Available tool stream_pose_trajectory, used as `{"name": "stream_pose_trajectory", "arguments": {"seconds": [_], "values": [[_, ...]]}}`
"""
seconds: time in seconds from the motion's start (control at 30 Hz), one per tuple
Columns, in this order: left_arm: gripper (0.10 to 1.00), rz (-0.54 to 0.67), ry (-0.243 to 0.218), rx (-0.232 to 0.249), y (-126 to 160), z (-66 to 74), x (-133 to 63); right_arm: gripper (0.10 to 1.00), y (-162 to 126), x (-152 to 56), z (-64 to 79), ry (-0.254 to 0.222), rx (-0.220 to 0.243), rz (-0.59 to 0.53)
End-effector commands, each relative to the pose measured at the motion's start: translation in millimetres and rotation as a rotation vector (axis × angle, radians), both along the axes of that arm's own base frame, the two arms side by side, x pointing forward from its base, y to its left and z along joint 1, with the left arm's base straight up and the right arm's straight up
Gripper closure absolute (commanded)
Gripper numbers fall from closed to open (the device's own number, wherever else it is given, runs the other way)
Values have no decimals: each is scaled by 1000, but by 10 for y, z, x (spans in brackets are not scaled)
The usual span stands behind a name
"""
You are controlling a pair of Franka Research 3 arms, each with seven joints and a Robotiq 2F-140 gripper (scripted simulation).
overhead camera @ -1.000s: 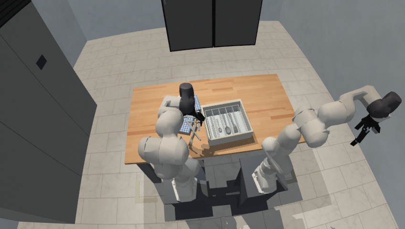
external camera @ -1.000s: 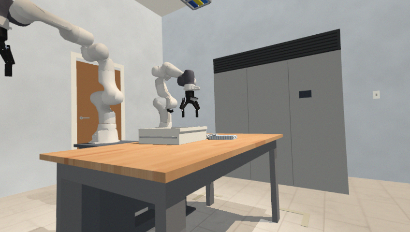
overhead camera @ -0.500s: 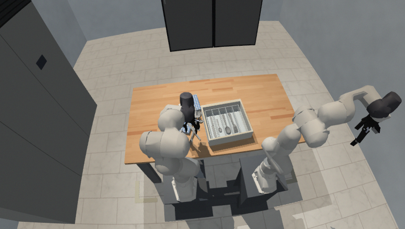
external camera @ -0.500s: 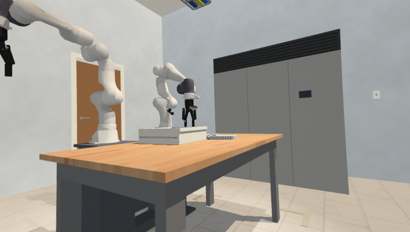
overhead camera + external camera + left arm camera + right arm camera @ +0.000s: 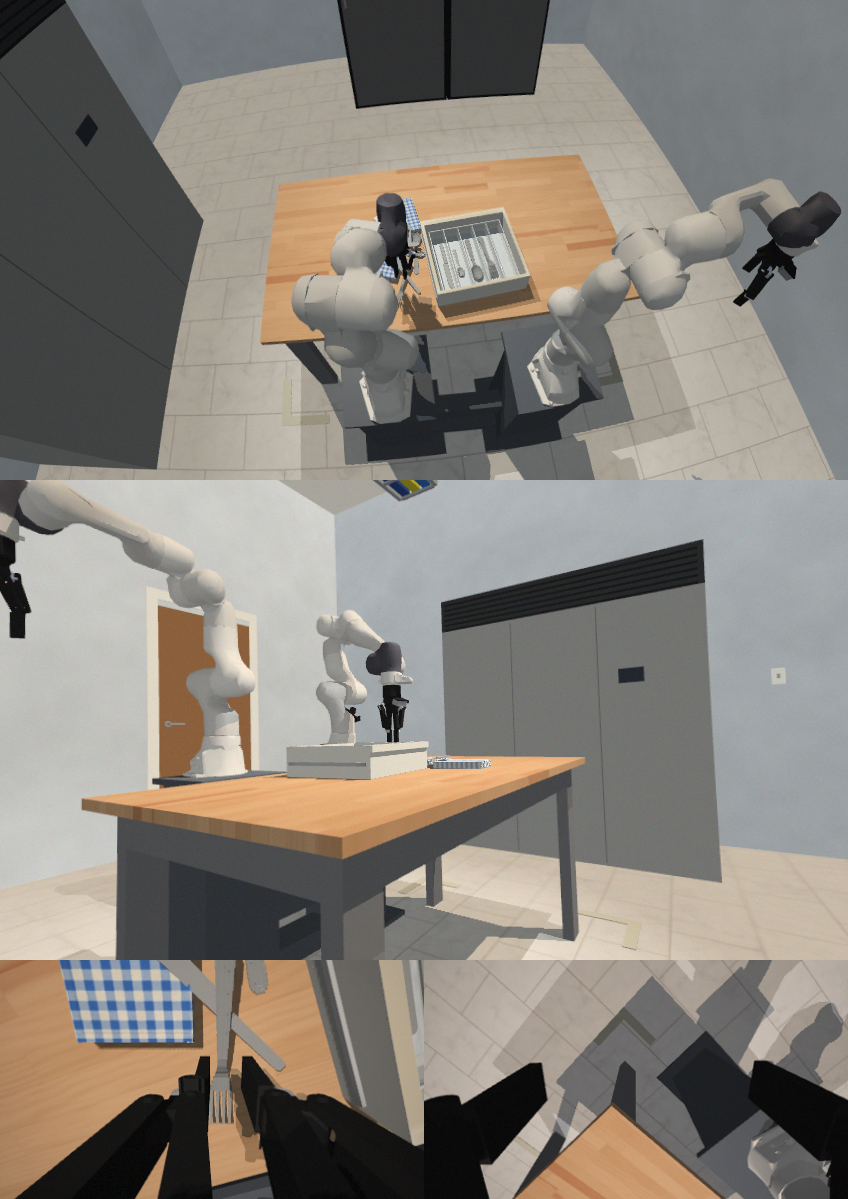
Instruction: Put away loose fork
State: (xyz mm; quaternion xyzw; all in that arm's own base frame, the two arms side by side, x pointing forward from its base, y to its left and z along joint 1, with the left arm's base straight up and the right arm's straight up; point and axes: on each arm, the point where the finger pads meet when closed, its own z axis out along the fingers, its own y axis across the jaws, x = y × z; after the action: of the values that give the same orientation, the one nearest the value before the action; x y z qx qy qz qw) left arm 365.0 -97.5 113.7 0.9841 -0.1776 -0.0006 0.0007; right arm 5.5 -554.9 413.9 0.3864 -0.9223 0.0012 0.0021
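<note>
The loose fork [image 5: 224,1025] lies across a table knife, tines toward the robots' side of the table. My left gripper [image 5: 225,1072] [image 5: 404,274] [image 5: 392,739] points down at it, fingers narrowed to a small gap on both sides of the fork's neck; wood shows between fork and fingers, so nothing is held. The tray [image 5: 483,290] [image 5: 327,762] stands to the right in the top view, its slotted insert holding cutlery with heads toward the robots. Which slot holds the forks is hard to tell. My right gripper [image 5: 648,1080] [image 5: 764,286] is open and empty, beyond the table's right side.
The knife [image 5: 259,1044] runs diagonally under the fork. Another handle [image 5: 257,980] lies beside them. A blue checked cloth [image 5: 126,1005] [image 5: 410,212] lies left of the fork in the left wrist view. The tray's outer wall is close on the right there.
</note>
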Motion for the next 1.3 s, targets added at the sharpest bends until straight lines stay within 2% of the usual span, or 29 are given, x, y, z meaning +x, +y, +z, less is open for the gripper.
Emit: {"name": "stream_pose_trajectory", "arguments": {"seconds": [0.0, 0.67, 1.27], "values": [[849, -9, -2, 1, 2, -6, 5, 98, 4, -6, -10, -3, 4, 1], [849, -9, -2, 1, 2, -18, 6, 98, 4, -6, -10, -3, 4, 1], [849, -9, -2, 1, 2, -155, 7, 98, 4, -6, -10, -3, 4, 1]]}}
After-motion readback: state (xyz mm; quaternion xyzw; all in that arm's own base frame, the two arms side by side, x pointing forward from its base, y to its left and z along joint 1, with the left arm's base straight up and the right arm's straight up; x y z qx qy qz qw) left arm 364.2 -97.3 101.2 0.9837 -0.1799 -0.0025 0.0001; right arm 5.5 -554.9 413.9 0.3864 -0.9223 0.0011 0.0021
